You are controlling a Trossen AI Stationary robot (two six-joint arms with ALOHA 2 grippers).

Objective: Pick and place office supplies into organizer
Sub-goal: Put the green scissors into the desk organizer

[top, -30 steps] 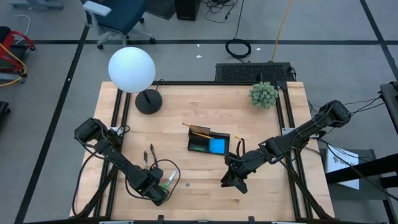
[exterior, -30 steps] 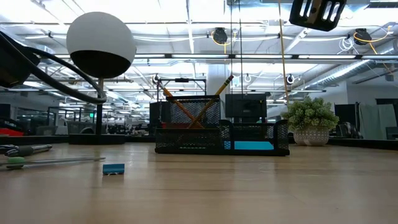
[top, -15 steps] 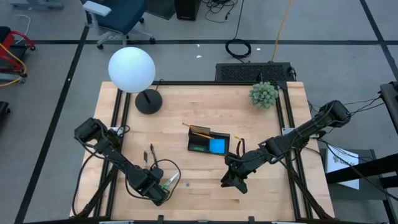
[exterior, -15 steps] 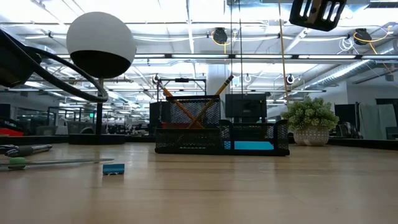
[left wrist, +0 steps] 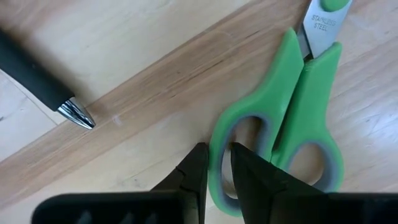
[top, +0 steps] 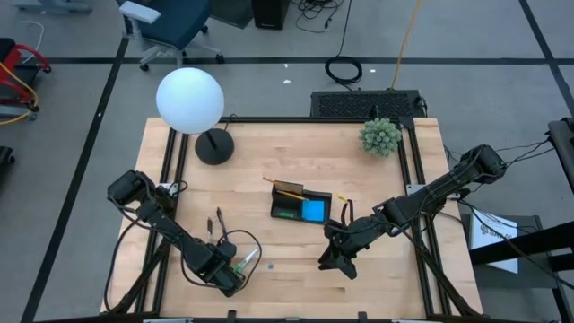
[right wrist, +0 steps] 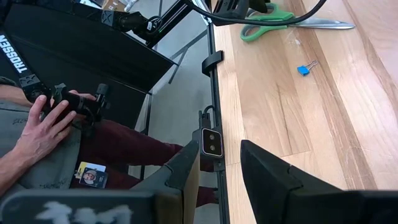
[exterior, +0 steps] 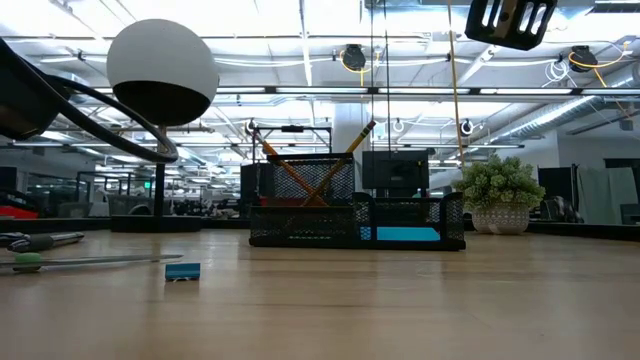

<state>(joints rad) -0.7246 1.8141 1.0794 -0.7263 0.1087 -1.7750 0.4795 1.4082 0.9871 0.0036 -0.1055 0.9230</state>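
Green-handled scissors (left wrist: pixel 292 106) lie flat on the wood near the table's front left, also seen in the high view (top: pixel 245 261). My left gripper (left wrist: pixel 216 152) points down and is part open around the rim of one handle ring. A dark pen (left wrist: pixel 37 78) lies beside it on the table. The black organizer (top: pixel 302 206) stands mid-table, holding two yellow pencils (exterior: pixel 300 172) and a blue pad (top: pixel 315 211). A small blue item (right wrist: pixel 303 70) lies on the wood. My right gripper (top: pixel 339 260) hangs open above the table, right of the organizer, with nothing between its fingers. My left gripper straddles the rim of one handle ring (left wrist: pixel 219 134) of the scissors, with one finger inside the ring and the other outside it. The fingers come from above, pointing down. The scissors lie flat on the table.
A lamp with a white globe (top: pixel 189 99) and a round black base (top: pixel 213 145) stands at the far left. A green plant ball (top: pixel 380 136) sits at the far right corner. A person (right wrist: pixel 43 124) sits beyond the table's near edge.
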